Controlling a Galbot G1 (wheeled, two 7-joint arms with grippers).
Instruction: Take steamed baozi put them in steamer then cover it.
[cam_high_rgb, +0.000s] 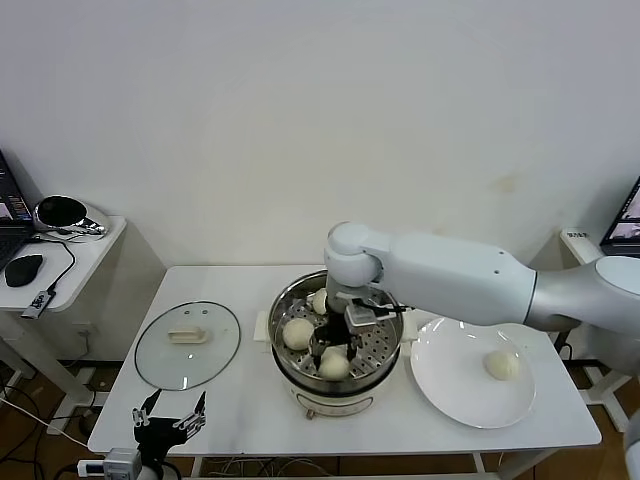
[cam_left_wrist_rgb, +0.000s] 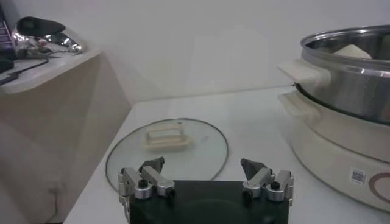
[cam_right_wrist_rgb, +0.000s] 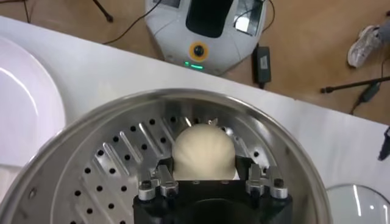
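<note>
The right gripper (cam_high_rgb: 338, 335) reaches down into the steamer (cam_high_rgb: 385, 345), which stands at the middle of the white table (cam_high_rgb: 250, 400). In the right wrist view its two fingers (cam_right_wrist_rgb: 159, 181) sit on either side of one steamed baozi (cam_right_wrist_rgb: 203, 153) and are opening; whether the bun is lifted clear of the perforated tray (cam_right_wrist_rgb: 109, 164) cannot be told.

From the head view three baozi are in the pot: one toward the robot's left (cam_high_rgb: 298, 333), one at the far side partly hidden by the wrist (cam_high_rgb: 320, 300), and the one between the gripper's open fingers at the near side (cam_high_rgb: 334, 365). A fourth baozi (cam_high_rgb: 501, 365) lies on the white plate (cam_high_rgb: 450, 385), which sits just beside the steamer on the robot's right.

The cover (cam_high_rgb: 187, 343) lies flat on the table to the left of the steamer, handle (cam_left_wrist_rgb: 167, 135) upward, apart from the pot. The left gripper (cam_high_rgb: 170, 420) hangs low at the near left edge of the table, idle — its fingers (cam_left_wrist_rgb: 151, 170) stand wide apart and empty, pointing toward the cover (cam_left_wrist_rgb: 167, 152), with the steamer's side handle (cam_left_wrist_rgb: 304, 72) and cream-white base (cam_left_wrist_rgb: 341, 152) off to one side.
</note>
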